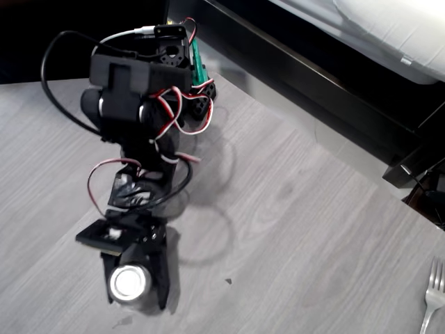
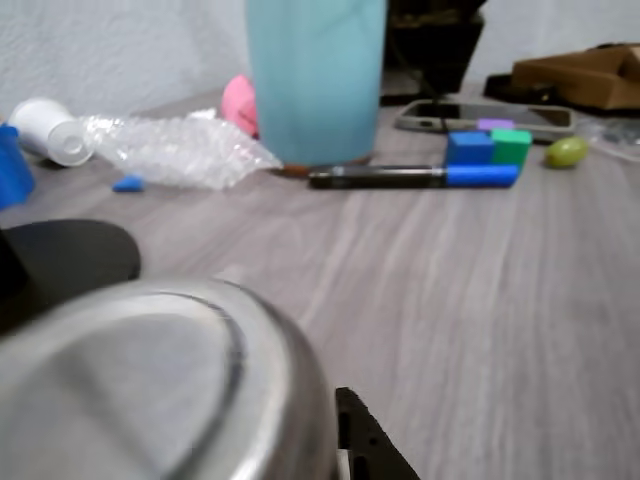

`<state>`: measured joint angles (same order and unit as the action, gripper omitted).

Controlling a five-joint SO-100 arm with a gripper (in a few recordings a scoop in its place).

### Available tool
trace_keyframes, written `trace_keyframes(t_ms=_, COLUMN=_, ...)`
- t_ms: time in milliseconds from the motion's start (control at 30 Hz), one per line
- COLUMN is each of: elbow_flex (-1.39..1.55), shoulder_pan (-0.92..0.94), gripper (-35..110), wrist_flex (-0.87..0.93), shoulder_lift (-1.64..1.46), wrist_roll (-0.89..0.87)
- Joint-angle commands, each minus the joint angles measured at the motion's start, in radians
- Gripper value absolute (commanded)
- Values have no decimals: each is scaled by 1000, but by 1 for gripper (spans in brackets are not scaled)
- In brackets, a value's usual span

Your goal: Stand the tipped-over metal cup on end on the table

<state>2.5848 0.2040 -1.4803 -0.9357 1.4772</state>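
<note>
- Metal cup (image 1: 129,282), one: at the lower left of the overhead view, on the tabletop (image 1: 292,229), showing a round bright face straight up to the camera, so its long axis runs roughly vertical. Whether that face is the closed base or the mouth cannot be told for certain; in the wrist view the cup (image 2: 150,390) fills the lower left as a smooth disc with a ridge ring, which looks like the closed base.
- Hand (image 1: 138,278), one: black fingers (image 1: 164,273) stand on either side of the cup, opening to let it go.
- Arm: black, with red and white wires, reaching from the upper left of the overhead view down to the cup.
- Fork (image 1: 432,299), one: silver, at the lower right edge of the overhead view, well apart from the cup.
- Wrist view, far side of the tabletop: one tall light-blue tumbler (image 2: 315,80) at top centre; one dark marker with a blue cap (image 2: 415,177) just before it; one blue block (image 2: 468,148) and one green block (image 2: 511,146) side by side; one phone (image 2: 485,116); one crumpled clear plastic wrap (image 2: 175,148) at upper left; one small olive-green object (image 2: 567,152) at right.
- Nothing stands close round the cup.
</note>
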Motion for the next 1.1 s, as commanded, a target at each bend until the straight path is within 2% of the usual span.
trace_keyframes(t_ms=0, elbow_flex=11, shoulder_pan=12, gripper=38, wrist_flex=-284, shoulder_lift=-75, wrist_roll=-14)
trace_keyframes(t_ms=267, elbow_flex=78, shoulder_pan=31, gripper=38, wrist_flex=-164, shoulder_lift=-310, wrist_roll=-54)
trace_keyframes(t_ms=367, elbow_flex=130, shoulder_pan=28, gripper=38, wrist_flex=-41, shoulder_lift=-491, wrist_roll=-103)
trace_keyframes(t_ms=500, elbow_flex=186, shoulder_pan=26, gripper=38, wrist_flex=232, shoulder_lift=-804, wrist_roll=-181)
trace_keyframes(t_ms=567, elbow_flex=209, shoulder_pan=38, gripper=38, wrist_flex=423, shoulder_lift=-1000, wrist_roll=-261)
trace_keyframes(t_ms=600, elbow_flex=216, shoulder_pan=49, gripper=38, wrist_flex=577, shoulder_lift=-1134, wrist_roll=-325)
trace_keyframes(t_ms=667, elbow_flex=175, shoulder_pan=78, gripper=35, wrist_flex=1077, shoulder_lift=-1451, wrist_roll=-514)
trace_keyframes(t_ms=700, elbow_flex=106, shoulder_pan=86, gripper=28, wrist_flex=1370, shoulder_lift=-1577, wrist_roll=-635)
trace_keyframes(t_ms=733, elbow_flex=38, shoulder_pan=92, gripper=21, wrist_flex=1577, shoulder_lift=-1632, wrist_roll=-735)
trace_keyframes(t_ms=833, elbow_flex=-48, shoulder_pan=109, gripper=0, wrist_flex=1836, shoulder_lift=-1643, wrist_roll=-917)
trace_keyframes(t_ms=933, elbow_flex=-77, shoulder_pan=86, gripper=0, wrist_flex=2054, shoulder_lift=-1624, wrist_roll=-1077)
trace_keyframes(t_ms=1067, elbow_flex=-58, shoulder_pan=37, gripper=0, wrist_flex=2207, shoulder_lift=-1637, wrist_roll=-1235)
